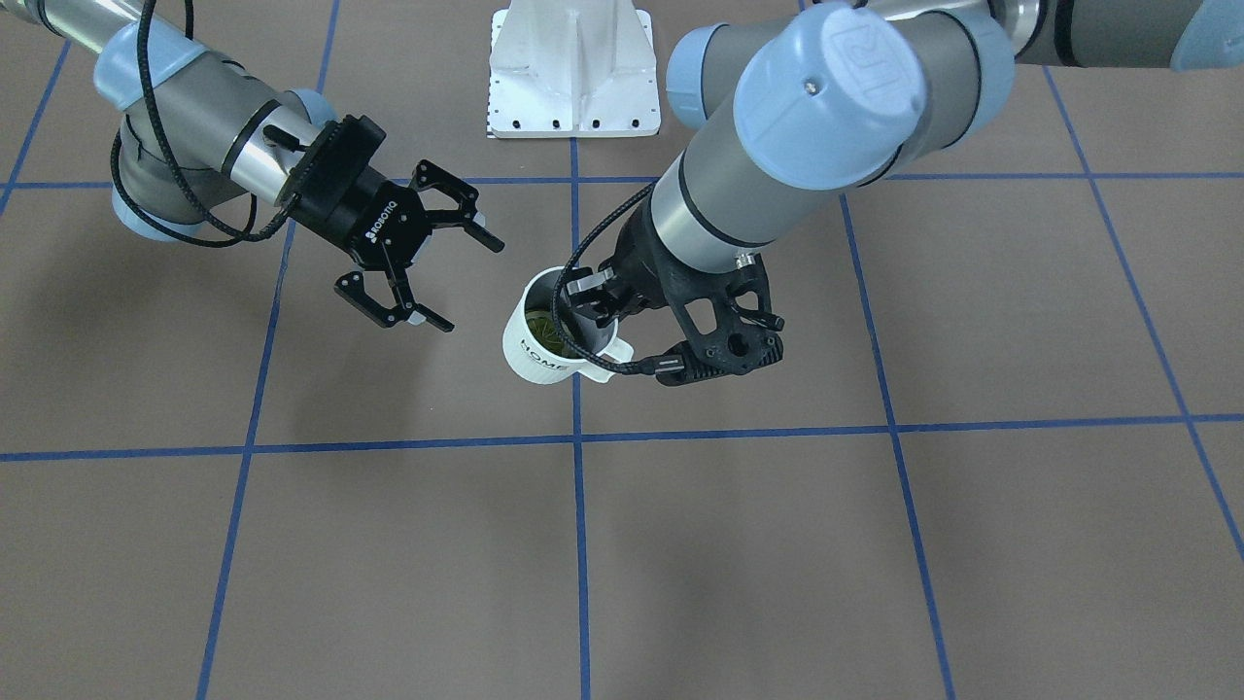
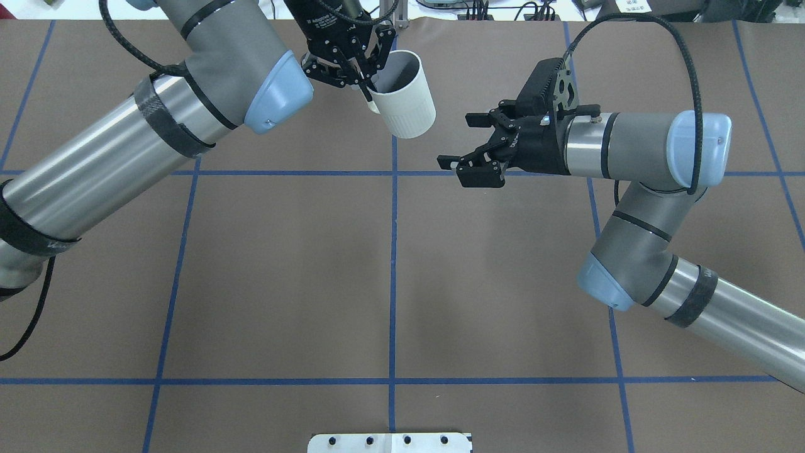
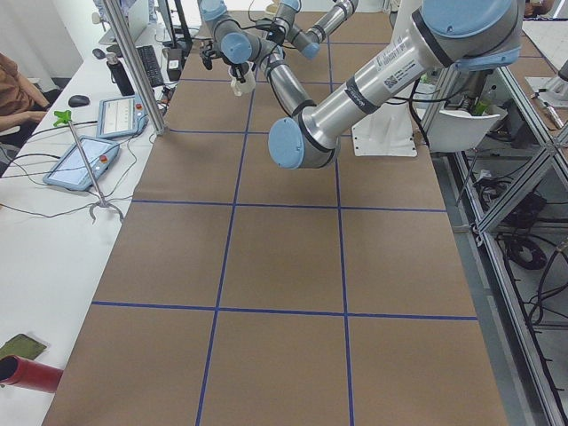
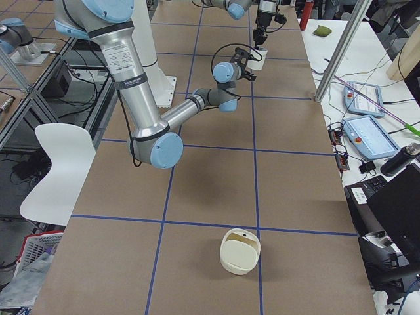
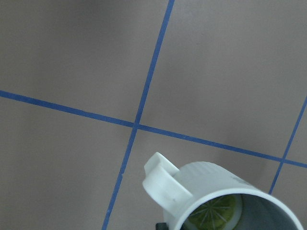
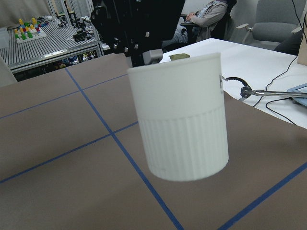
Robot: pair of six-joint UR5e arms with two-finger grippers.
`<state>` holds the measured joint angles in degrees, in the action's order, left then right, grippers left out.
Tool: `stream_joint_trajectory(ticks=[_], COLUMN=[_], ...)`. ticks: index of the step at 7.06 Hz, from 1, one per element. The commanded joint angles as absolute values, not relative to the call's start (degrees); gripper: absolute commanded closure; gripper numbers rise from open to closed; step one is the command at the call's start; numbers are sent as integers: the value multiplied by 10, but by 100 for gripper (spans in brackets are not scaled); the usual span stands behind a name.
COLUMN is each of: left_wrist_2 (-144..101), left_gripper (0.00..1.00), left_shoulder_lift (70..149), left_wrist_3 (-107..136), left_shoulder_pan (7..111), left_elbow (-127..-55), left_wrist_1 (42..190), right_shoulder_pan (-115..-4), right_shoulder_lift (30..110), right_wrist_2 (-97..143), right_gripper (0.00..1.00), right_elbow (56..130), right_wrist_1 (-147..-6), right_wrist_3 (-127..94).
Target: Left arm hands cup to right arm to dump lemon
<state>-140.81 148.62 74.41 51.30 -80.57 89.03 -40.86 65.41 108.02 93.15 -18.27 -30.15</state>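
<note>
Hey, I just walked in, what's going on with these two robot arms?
The left gripper is shut on the rim of the cup and holds it slightly tilted above the table, with the lemon inside it. The right gripper is open and points at the cup from a short gap away, touching nothing. The hand-over has not happened yet, and the lemon has not been dumped.
</note>
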Motion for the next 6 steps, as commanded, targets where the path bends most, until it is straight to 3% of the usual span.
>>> stream_joint_trajectory(ticks=[1,6], left_wrist_2=[-1407,-1405], left_gripper=[100,100], left_shoulder_lift=[1487,1507], left_wrist_3=[745,753], left_shoulder_pan=[496,469], left_elbow=[-806,-799], left_wrist_1=[890,889], right_shoulder_pan=[-408,-400], right_shoulder_lift=[655,654], right_wrist_2=[1066,1064], right_gripper=[1,1], right_elbow=[928,929], right_wrist_1=[-183,-182], right_wrist_3=[-301,-300])
